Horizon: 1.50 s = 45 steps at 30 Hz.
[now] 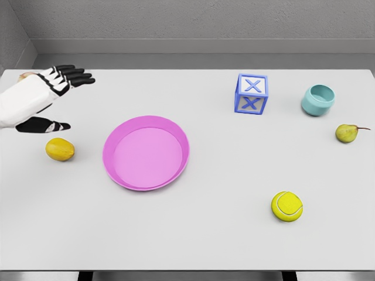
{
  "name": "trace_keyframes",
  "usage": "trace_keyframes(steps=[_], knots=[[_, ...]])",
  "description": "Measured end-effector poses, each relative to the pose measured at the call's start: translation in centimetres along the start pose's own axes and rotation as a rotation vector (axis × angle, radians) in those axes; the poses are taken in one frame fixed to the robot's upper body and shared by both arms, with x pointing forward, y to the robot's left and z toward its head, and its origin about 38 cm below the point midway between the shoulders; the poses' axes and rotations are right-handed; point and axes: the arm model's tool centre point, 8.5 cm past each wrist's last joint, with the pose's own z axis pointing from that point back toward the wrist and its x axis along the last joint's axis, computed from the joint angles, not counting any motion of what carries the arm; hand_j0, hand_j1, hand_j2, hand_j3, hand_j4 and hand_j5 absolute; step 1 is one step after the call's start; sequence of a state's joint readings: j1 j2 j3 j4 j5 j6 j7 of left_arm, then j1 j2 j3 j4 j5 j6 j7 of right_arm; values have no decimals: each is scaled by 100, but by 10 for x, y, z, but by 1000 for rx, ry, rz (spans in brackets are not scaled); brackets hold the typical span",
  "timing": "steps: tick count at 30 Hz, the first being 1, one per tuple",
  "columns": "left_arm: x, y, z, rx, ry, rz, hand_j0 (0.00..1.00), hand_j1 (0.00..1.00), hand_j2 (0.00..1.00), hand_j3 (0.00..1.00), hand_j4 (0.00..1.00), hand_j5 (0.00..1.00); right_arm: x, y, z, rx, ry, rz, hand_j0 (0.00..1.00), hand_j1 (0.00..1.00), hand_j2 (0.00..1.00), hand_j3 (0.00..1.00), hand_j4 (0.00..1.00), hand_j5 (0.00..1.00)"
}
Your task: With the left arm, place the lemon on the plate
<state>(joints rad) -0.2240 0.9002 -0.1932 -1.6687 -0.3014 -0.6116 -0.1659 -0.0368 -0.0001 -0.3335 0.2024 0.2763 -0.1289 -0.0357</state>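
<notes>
A yellow lemon (pixel 60 149) lies on the white table, left of the pink plate (pixel 122 175). My left hand (pixel 58 99) hovers above and behind the lemon at the far left, fingers spread and thumb apart, holding nothing. The plate stands bare at the table's centre-left. My right arm does not show in this view.
A blue-and-white letter block (pixel 252 93) and a teal cup (pixel 318 99) stand at the back right. A pear (pixel 347 133) lies near the right edge, and a yellow tennis ball (pixel 287 206) sits front right. A small orange thing (pixel 24 76) peeks from behind my left wrist.
</notes>
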Motion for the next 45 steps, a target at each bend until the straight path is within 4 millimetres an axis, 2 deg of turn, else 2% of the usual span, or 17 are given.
trace_keyframes(steps=[4, 9, 10, 14, 17, 18, 22, 29, 31, 32, 35, 37, 43, 45], knots=[[0, 0, 0, -8, 0, -5, 100, 100, 100, 100, 100, 100, 0, 0, 0, 0, 0, -3, 100, 100, 100, 100, 100, 100], [-12, 15, 21, -166, 40, -87, 100, 100, 100, 100, 100, 100, 0, 0, 0, 0, 0, -3, 100, 100, 100, 100, 100, 100], [-12, 3, 28, -221, 51, -84, 100, 100, 100, 100, 100, 100, 0, 0, 0, 0, 0, -3, 100, 100, 100, 100, 100, 100], [-15, -7, 35, -311, 69, -128, 100, 100, 100, 100, 100, 100, 0, 0, 0, 0, 0, -3, 100, 100, 100, 100, 100, 100], [-8, -59, 62, -442, 90, -49, 100, 100, 100, 100, 100, 100, 0, 0, 0, 0, 0, -3, 100, 100, 100, 100, 100, 100], [-9, -69, 68, -475, 100, -50, 100, 100, 100, 100, 100, 100, 0, 0, 0, 0, 0, -3, 100, 100, 100, 100, 100, 100], [-22, -73, 78, -510, 147, -65, 100, 100, 100, 100, 100, 100, 0, 0, 0, 0, 0, -3, 100, 100, 100, 100, 100, 100], [-29, -60, 73, -486, 156, -59, 100, 100, 100, 100, 100, 100, 0, 0, 0, 0, 0, -2, 100, 100, 100, 100, 100, 100], [-34, -35, 51, -446, 134, -118, 100, 100, 100, 100, 100, 100, 0, 0, 0, 0, 0, -2, 100, 100, 100, 100, 100, 100], [-35, -29, 40, -430, 119, -124, 100, 100, 100, 100, 100, 100, 0, 0, 0, 0, 0, -3, 100, 100, 100, 100, 100, 100], [-30, -64, 34, -491, 88, -67, 100, 100, 100, 100, 100, 100, 0, 0, 0, 0, 0, -2, 100, 100, 100, 100, 100, 100], [-27, -77, 33, -515, 78, -43, 100, 100, 100, 100, 100, 100, 0, 0, 0, 0, 0, -2, 100, 100, 100, 100, 100, 100], [-39, -89, 39, -540, 118, -17, 100, 100, 100, 100, 100, 100, 0, 0, 0, 0, 0, -2, 100, 100, 100, 100, 100, 100], [-44, -88, 39, -535, 131, -16, 100, 100, 100, 100, 100, 100, 0, 0, 0, 0, 0, -3, 100, 100, 100, 100, 100, 100]])
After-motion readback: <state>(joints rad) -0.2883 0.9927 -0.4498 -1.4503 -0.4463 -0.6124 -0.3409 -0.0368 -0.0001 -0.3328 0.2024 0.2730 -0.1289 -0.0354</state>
